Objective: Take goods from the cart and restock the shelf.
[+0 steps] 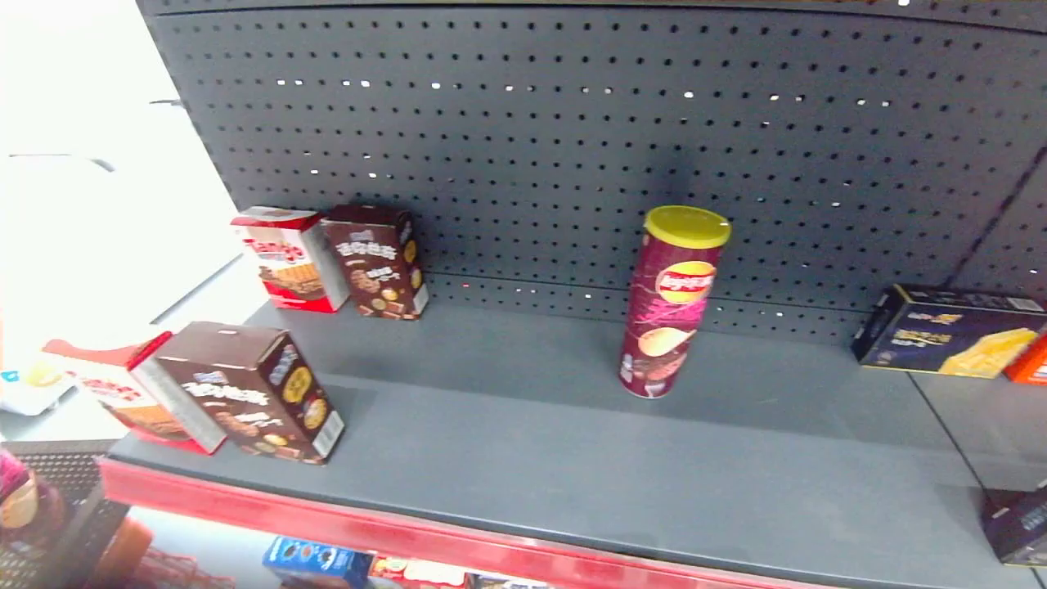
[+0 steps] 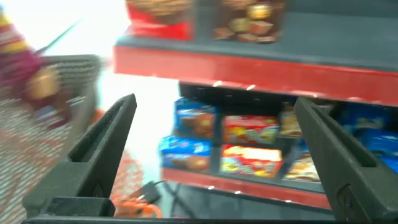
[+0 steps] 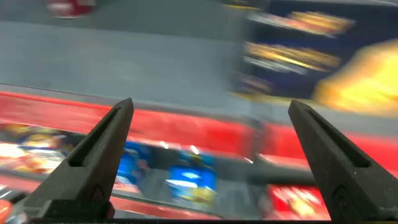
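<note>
Looks like a fetch run is up next. The left end effector is spread wide open and empty, low beside the cart. The right end effector is likewise open and empty, near the red front edge of the shelf. A maroon can can be made out in the cart, though how it lies can't be told through the blur. It'd best be gripped across the round body at mid-height, so it can be set down lid-up. The chip can already stocked is stood upright mid-shelf, long axis vertical, yellow lid on top, label turned to the front.
</note>
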`<state>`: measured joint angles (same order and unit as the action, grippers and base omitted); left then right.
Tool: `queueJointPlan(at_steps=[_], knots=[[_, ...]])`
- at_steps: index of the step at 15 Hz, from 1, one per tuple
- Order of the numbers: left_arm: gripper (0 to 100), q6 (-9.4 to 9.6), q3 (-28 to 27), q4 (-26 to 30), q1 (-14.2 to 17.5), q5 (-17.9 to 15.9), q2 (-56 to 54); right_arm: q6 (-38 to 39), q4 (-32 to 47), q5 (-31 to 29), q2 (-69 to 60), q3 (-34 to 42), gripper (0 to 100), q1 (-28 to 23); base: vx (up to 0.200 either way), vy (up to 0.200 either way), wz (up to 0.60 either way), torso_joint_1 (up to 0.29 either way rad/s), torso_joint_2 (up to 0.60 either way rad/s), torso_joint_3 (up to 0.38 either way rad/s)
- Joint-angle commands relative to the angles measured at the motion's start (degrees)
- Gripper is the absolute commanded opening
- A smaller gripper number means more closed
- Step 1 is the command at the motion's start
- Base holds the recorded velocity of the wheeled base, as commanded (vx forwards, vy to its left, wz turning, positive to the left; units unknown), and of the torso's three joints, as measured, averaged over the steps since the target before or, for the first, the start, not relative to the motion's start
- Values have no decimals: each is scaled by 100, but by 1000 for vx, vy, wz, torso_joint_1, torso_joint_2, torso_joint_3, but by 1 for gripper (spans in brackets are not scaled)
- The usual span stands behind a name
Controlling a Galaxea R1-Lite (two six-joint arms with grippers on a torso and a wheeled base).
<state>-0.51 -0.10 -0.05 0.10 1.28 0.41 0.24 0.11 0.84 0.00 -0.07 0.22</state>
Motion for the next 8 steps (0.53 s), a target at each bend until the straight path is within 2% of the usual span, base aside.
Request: queueJointPlan(at_steps=[1,7,8], knots=[[100,-2,1,5,8,-5,2,2,-2,4,0,-1,100,4,0,0,600,-2,2,2],[100,-2,1,5,8,4,2,2,-11,4,0,-1,100,4,0,0,600,4,1,1],[100,-10,1,5,8,4,2,2,-11,4,0,-1,100,4,0,0,0,0,0,0]])
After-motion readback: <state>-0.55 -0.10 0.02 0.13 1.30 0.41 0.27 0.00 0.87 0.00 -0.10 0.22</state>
